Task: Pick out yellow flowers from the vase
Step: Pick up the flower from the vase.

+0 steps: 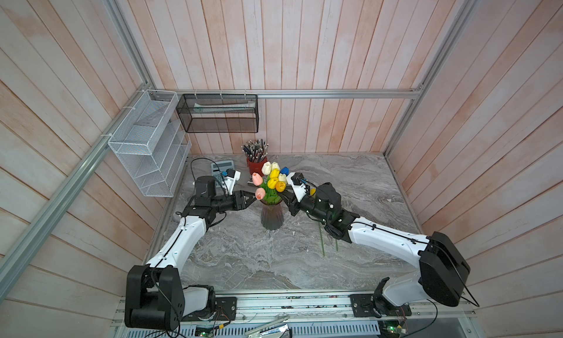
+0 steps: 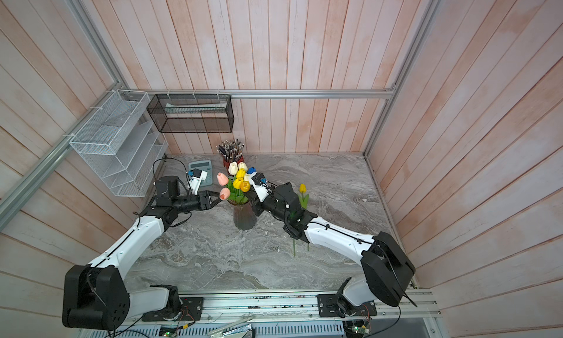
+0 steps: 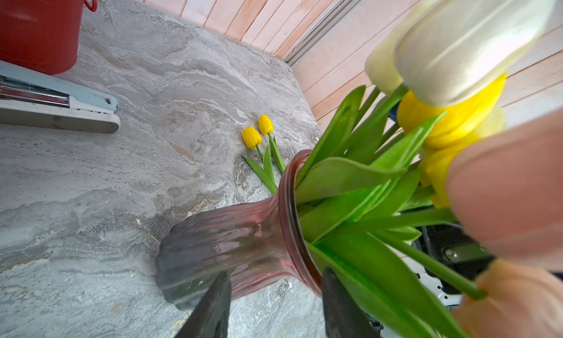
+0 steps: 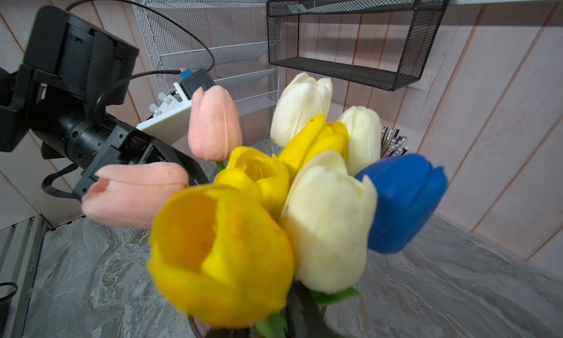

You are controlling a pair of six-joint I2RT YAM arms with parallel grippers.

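**Top views.** The vase (image 1: 272, 216) stands upright mid-bench (image 1: 237, 260), between the two arms. Three yellow flowers (image 1: 275, 181) sit in its bunch. They are hemmed in by pink flowers (image 1: 257, 178) on the left arm's side, white flowers (image 1: 267, 168) behind, and a blue flower (image 1: 284, 170) towards the right arm. The left tool (image 1: 253, 196) is at the vase rim. The right tool (image 1: 285, 197) is sunk among the leaves on the opposite side. A red cup of pencils (image 1: 255, 162) and a calculator (image 1: 220, 168) stand behind the vase. The stems (image 2: 294, 248) of flowers lying flat show below the right forearm.

**Left wrist view.** The tool's fingers (image 3: 213, 306) stand partly apart. The vase's neck and flared rim fill the gap, and both fingers appear to bear on the glass. Beyond the vase, a loose pair (image 3: 251, 137) of yellow flowers lies on the bench. A stapler (image 3: 58, 108) lies beside the red cup. Blurred pink heads close to the lens block much of this view.

**Right wrist view.** Flower heads fill the frame, the nearest being an orange-tinged yellow head (image 4: 219, 254). Only one dark finger (image 4: 300, 309) shows, among the stems. The tool's spread and any hold cannot be told.
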